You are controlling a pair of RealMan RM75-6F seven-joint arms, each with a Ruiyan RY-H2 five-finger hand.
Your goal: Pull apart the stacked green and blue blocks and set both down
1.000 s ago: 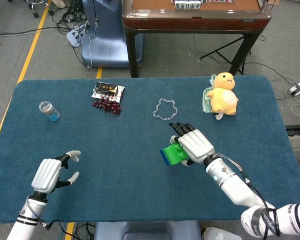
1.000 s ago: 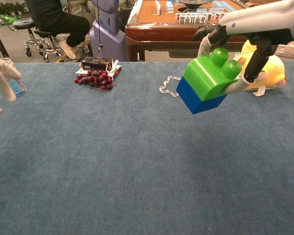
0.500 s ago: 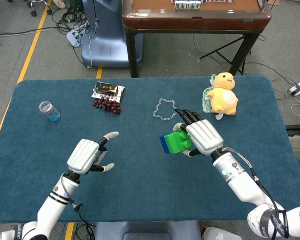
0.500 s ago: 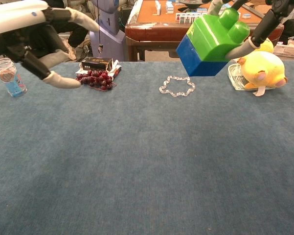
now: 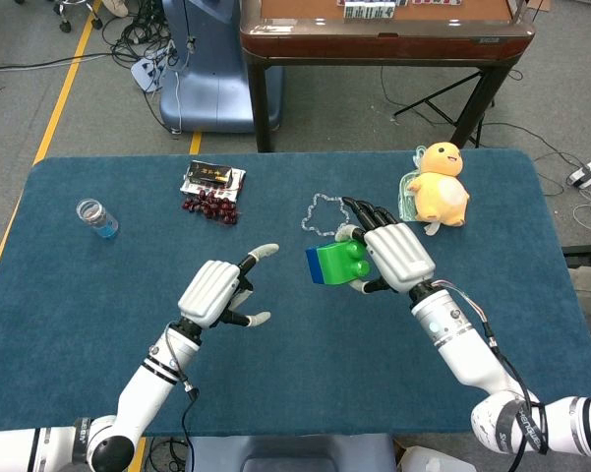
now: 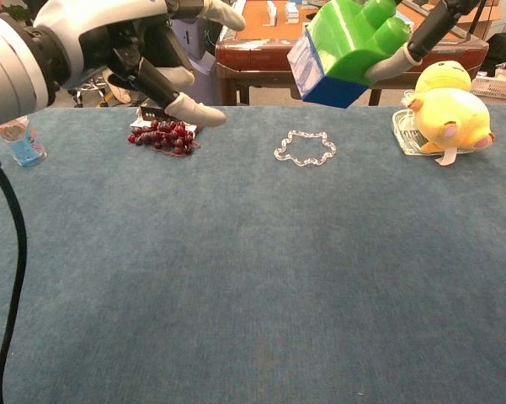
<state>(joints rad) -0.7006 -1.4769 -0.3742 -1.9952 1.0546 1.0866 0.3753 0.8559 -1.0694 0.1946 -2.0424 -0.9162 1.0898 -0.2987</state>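
**Stacked blocks aloft in right hand; empty left hand approaching**

Count: one green block, one blue block, two hands, one bunch of red grapes, one small black packet, one small jar with blue at its base, one clear bead ring, one yellow plush duck lying on one clear dish.

The right hand is grasping the green block, fingers wrapping over its top and a thumb pressing its side. The blue block is sitting joined to the green one, so the two are hanging together as a single stack, tilted, blue end pointing toward the left hand. The stack is hovering above the blue tablecloth, touching nothing else.

The left hand is holding nothing; its fingers are spreading apart and reaching toward the stack, near it but apart from it.

View differences: the head view is showing both hands whole, both forearms, and the gap between left fingertips and the blue block. The chest view is cropping the right hand to a few dark fingers and is showing the stack from below: the blue block's underside and pale end face, plus the green studs on top. In the chest view the left hand is appearing large at upper left, in front of the grapes. The dish beneath the duck is reading clearly in the chest view only.
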